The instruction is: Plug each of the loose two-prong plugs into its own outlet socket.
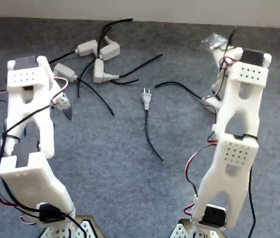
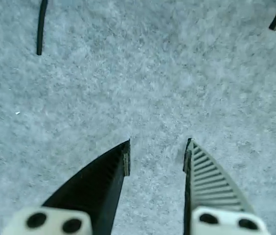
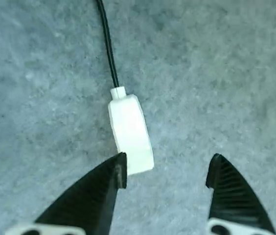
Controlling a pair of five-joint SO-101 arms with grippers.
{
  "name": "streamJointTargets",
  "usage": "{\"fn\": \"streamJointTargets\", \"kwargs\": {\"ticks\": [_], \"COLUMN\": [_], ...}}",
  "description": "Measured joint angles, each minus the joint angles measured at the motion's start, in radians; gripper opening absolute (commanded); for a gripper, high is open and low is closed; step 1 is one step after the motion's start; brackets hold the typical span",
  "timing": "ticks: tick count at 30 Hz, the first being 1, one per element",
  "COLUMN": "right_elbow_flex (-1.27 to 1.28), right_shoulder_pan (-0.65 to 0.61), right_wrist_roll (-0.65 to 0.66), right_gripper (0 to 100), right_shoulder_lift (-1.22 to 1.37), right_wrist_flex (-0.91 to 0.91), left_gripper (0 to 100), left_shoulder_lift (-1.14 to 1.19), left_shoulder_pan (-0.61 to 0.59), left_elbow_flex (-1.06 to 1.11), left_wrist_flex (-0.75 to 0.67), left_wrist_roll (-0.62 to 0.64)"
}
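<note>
A white two-prong plug (image 1: pixel 146 95) on a thin black cord (image 1: pixel 151 134) lies loose on the grey carpet (image 1: pixel 110 163). It is roughly midway between my two arms, prongs pointing away from the arm bases.

A white rectangular outlet socket block (image 3: pixel 129 131), trailing its own black lead (image 3: pixel 106 44), lies under my right gripper (image 3: pixel 167 169). That gripper is spread wide and holds nothing. One black fingertip overlaps the block's near corner, but I cannot tell whether it touches.

My left gripper (image 2: pixel 156 156) hangs over bare carpet, parted and holding nothing.

A cluster of white socket blocks (image 1: pixel 99 70) with tangled black cords sits beyond the left arm. A crumpled clear plastic bag (image 1: pixel 213 40) lies beyond the right arm.
</note>
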Motion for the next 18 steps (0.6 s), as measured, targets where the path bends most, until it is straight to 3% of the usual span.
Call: {"fn": "streamJointTargets", "kwargs": {"ticks": [7,18], "right_elbow_flex": [-0.292,-0.431], "right_shoulder_pan": [-0.015,-0.049], "right_wrist_roll": [0.04,-0.029], "right_gripper": [26.3,26.3], "right_shoulder_lift": [0.252,0.373], "right_wrist_flex": [0.002,0.003], "left_gripper": [18,18], "left_shoulder_lift": [-0.006,-0.008], "left_shoulder_pan": [-0.021,-0.008], "left_elbow_flex": [0.175,0.184], "left_wrist_flex": [-0.282,-0.318], "left_wrist_roll": [0.051,0.051]}}
